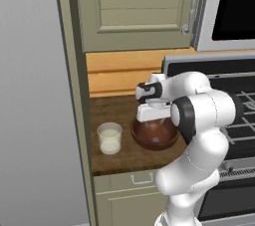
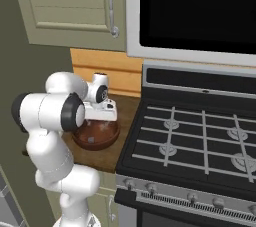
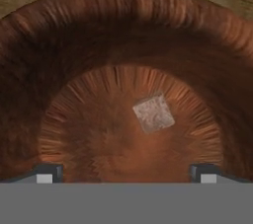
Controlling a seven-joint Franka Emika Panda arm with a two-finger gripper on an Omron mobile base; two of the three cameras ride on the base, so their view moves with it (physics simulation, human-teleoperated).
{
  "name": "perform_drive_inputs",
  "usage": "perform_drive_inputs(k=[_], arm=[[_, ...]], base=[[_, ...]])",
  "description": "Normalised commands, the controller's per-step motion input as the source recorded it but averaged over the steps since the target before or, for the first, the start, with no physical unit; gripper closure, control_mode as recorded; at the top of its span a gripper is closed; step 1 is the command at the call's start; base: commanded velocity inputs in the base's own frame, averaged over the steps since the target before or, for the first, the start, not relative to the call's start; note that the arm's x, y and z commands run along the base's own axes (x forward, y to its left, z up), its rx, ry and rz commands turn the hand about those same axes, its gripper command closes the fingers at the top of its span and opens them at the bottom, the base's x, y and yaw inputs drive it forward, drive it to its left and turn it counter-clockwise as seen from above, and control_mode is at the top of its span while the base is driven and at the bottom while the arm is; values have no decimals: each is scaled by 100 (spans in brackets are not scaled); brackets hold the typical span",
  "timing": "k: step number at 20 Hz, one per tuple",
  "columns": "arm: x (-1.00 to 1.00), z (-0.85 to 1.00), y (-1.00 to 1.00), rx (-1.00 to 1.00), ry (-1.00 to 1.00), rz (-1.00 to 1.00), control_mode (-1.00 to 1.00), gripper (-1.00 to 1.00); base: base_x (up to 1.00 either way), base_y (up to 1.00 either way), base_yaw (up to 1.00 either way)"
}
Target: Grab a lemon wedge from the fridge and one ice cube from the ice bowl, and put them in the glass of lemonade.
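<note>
White glossy arm (image 1: 199, 135), fat rounded links w/ dark grey-black rings at the joints. Wrist end has a short white cylinder w/ black cap & small white dot, then a flat white boxy hand block. Pincer (image 3: 126, 173): two small dark grey tips w/ lighter square pads.

The arm (image 2: 50, 116) hides part of the ice bowl (image 2: 102, 138)

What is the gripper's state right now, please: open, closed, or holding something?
Gripper: open and empty, poised over the ice bowl with the ice cube lying between and ahead of its fingertips.
</note>
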Motion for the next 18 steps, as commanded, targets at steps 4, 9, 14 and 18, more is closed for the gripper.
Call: perform_drive_inputs(k=[4, 9, 14, 18], arm=[[9, -31, 0, 1, -38, -8, -100, -100], [0, -12, 0, 0, -35, -10, -100, -100], [0, -55, 0, 0, 1, 0, -100, -100], [0, -55, 0, 0, 0, 0, -100, -100]], base=[[0, 0, 0], [0, 0, 0], [0, 0, 0], [0, 0, 0]])
